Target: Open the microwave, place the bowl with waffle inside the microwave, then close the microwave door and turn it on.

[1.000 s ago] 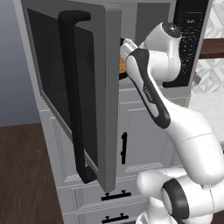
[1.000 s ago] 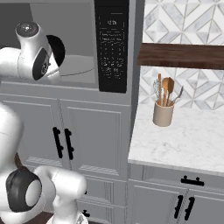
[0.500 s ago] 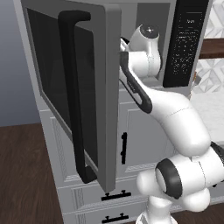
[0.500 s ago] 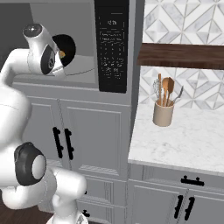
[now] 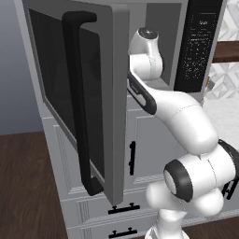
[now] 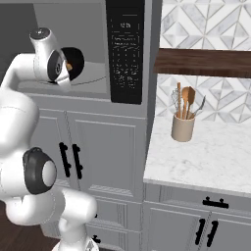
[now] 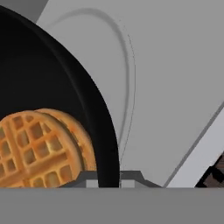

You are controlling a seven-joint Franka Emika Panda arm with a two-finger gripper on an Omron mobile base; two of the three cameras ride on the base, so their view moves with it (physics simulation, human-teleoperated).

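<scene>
Location: a rendered domestic kitchen. Evidence: a large grey built-in microwave with black control panel, set above grey panelled cabinet doors with short black handles; a white marble counter carrying a beige utensil crock; a grey-and-white geometric tile backsplash; a dark wooden wall shelf; dark wood flooring.
</scene>
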